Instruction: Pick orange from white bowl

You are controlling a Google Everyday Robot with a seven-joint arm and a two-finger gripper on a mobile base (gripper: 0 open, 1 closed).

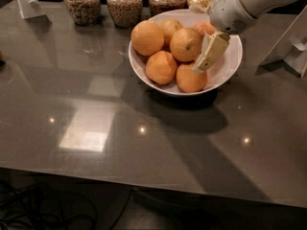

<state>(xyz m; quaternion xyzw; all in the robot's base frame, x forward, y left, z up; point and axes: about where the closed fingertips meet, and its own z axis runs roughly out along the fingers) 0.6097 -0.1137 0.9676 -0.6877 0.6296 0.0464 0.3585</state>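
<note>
My gripper (205, 62), cream-coloured on a white arm (249, 4) coming in from the upper right, hangs tilted above the white bowl (229, 63) on its right side. It sits just beside the orange (184, 42) with the small dark stem dot, above a lower fruit (190, 79). It is wide open and holds nothing. The orange lies near the bowl's middle, among five others. The bowl rests on a glossy grey table (144, 143), with glass jars (124, 5) of grains behind it.
</note>
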